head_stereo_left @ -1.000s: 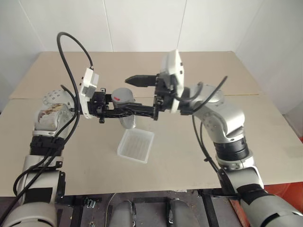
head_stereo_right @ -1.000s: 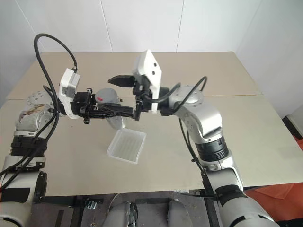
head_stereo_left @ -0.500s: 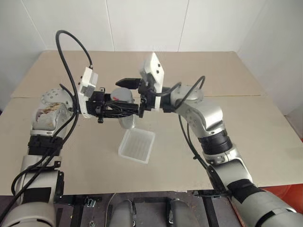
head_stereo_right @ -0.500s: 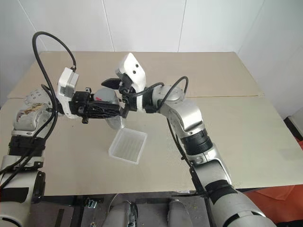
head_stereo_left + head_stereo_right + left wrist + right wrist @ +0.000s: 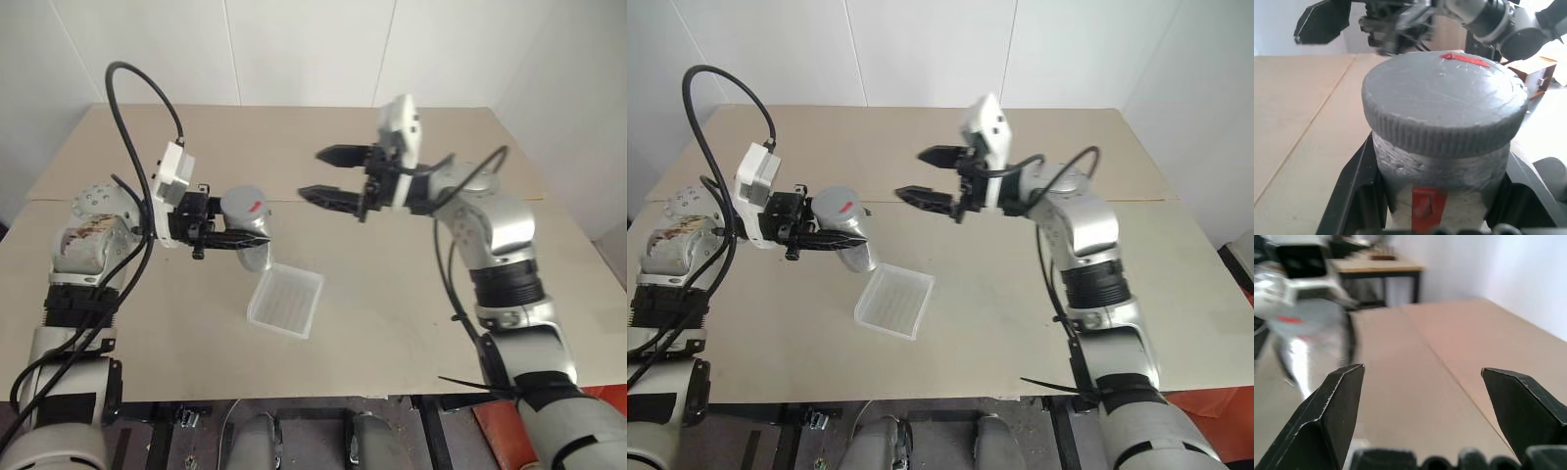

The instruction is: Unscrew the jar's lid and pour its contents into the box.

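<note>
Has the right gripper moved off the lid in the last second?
Yes. The right gripper, jaws open, has pulled back toward the robot's right, away from the lid on the jar.

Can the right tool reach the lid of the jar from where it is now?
Probably yes. The right tool is open, apart from the lid, with nothing between them; the left tool grips the jar below the lid.
</note>
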Available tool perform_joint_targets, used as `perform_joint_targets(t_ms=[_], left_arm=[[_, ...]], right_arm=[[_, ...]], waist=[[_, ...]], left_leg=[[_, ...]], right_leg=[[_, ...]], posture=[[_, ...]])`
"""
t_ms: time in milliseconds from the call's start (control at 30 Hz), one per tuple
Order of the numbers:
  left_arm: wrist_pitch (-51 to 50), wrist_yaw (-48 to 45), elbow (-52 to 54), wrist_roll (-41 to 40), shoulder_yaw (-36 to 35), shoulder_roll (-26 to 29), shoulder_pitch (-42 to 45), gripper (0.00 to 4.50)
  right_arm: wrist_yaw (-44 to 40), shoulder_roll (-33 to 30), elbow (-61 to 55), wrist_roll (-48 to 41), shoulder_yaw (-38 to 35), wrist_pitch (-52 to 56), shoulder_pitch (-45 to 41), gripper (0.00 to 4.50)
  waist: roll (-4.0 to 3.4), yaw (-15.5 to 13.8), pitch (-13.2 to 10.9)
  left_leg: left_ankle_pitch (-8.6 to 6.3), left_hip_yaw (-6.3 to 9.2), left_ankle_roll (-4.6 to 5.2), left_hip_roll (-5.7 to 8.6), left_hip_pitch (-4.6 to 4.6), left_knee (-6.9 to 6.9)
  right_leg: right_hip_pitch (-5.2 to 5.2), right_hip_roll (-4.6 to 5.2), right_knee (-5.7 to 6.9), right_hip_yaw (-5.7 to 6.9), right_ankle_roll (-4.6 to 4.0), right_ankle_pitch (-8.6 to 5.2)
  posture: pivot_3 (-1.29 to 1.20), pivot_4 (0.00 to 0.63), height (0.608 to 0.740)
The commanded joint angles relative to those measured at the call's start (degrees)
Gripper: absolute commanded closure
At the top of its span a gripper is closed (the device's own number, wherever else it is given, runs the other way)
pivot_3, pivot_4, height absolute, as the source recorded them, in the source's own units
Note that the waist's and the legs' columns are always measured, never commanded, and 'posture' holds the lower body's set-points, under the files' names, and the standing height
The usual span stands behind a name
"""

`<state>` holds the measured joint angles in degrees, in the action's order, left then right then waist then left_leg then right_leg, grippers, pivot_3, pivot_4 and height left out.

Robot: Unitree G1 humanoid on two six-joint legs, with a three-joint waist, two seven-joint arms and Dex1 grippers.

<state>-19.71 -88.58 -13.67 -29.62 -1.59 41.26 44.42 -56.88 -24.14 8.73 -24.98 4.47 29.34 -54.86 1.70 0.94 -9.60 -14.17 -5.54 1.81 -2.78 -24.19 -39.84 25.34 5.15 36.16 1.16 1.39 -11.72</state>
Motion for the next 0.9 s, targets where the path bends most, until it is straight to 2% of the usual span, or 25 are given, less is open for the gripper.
perform_joint_targets(t_ms=[33, 300, 533, 900], left_arm=[[0.55, -0.57, 1.46, -1.01, -1.15, 0.48, 1.12, 2.46], [0.93, -0.24, 0.57, -0.09, -0.04, -0.98, 1.81, 2.46], [1.78, -0.12, -1.03, 0.74, 0.74, -2.70, 3.23, 2.46], [2.20, -0.68, -1.85, 1.20, 0.83, -2.70, 3.59, 2.46]], right_arm=[[-1.47, -0.16, -3.00, -0.90, -0.75, -1.44, -0.34, 0.03], [-2.02, 4.70, -11.34, -3.92, 1.38, 0.65, -0.44, 0.03], [4.81, 11.56, -11.27, -0.94, 4.82, 1.82, -3.77, 0.03], [7.38, 13.63, -11.77, 2.06, 8.80, 2.72, -4.17, 0.03]], waist=[[0.00, 0.41, 0.00], [0.00, -0.04, 0.00], [0.00, -0.25, 0.00], [0.00, -0.14, 0.00]], left_leg=[[0.00, 0.00, -0.01, -0.01, 0.00, 0.00], [0.01, 0.00, -0.02, -0.02, 0.00, 0.00], [0.01, 0.01, -0.02, -0.01, 0.00, -0.03], [0.02, 0.02, -0.03, 0.00, -0.02, -0.02]], right_leg=[[0.02, -0.02, 0.02, -0.03, 0.00, 0.00], [0.01, -0.02, 0.03, -0.03, 0.00, 0.00], [-0.01, 0.00, 0.07, 0.01, 0.00, 0.00], [-0.01, 0.00, 0.06, 0.03, 0.00, 0.00]], posture=[[0.00, 0.150, 0.740], [0.00, 0.150, 0.740], [0.00, 0.150, 0.740], [0.00, 0.150, 0.740]])
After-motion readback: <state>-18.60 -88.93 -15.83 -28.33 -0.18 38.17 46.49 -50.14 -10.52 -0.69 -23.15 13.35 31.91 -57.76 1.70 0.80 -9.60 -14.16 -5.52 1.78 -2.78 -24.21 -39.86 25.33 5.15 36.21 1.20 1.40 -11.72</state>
